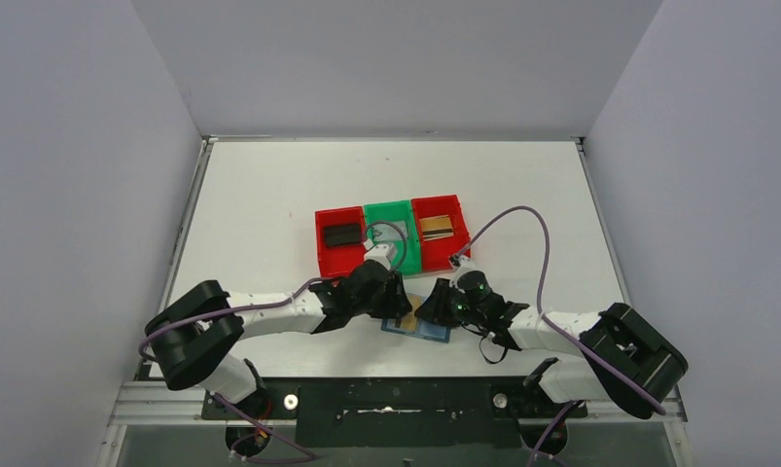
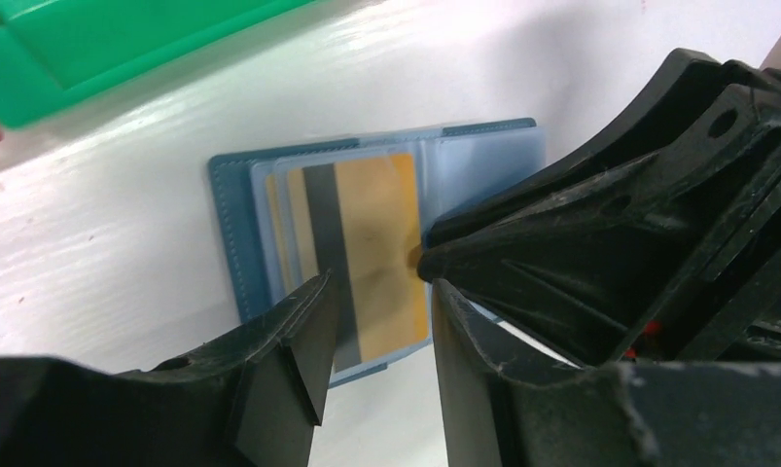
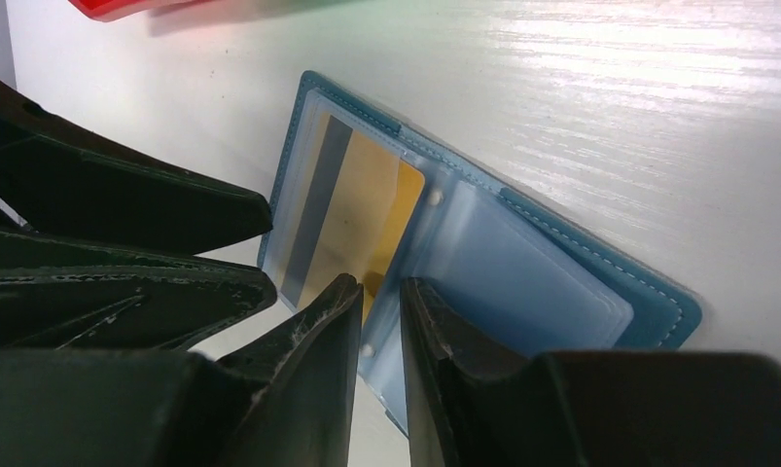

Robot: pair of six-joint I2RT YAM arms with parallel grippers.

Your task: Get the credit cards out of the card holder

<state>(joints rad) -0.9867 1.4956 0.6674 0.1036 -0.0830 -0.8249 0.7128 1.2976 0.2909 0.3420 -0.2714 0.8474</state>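
Both grippers at the open card holder

The card holder (image 2: 232,224) lies open and flat on the white table (image 1: 269,195), near its front edge, between my left gripper (image 2: 381,302) and my right gripper (image 3: 378,284). A gold card (image 2: 381,233) with a grey stripe rests on the leaf on my left arm's side. My left jaws stand apart over the card's near edge, clamping nothing. My right jaws are almost together, their tips at the card's edge by the fold; I cannot tell whether they pinch it. Beyond the holder, in the row of bins (image 1: 342,263), lie a black card (image 1: 342,234) and a gold-brown card (image 1: 437,226).
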